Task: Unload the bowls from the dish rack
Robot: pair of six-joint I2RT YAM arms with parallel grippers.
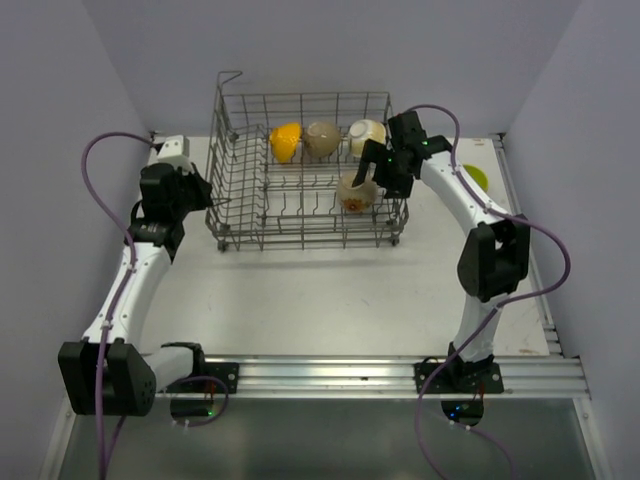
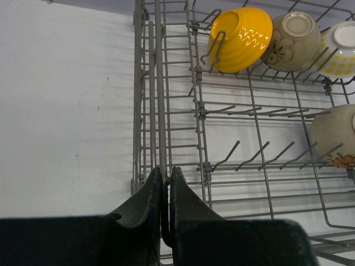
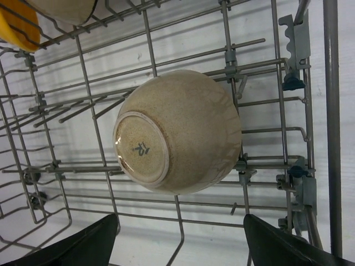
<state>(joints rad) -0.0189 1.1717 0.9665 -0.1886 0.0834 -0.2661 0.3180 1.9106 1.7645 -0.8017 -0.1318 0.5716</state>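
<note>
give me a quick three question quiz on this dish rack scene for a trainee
1. How many bowls sit in the dish rack?
2. True or false: the right gripper is shut.
3. The left gripper pinches: A a bowl, B the rack's side wall, C nothing.

Key
1. Four.
2. False: its jaws stand open on either side of the speckled beige bowl.
3. B.
</note>
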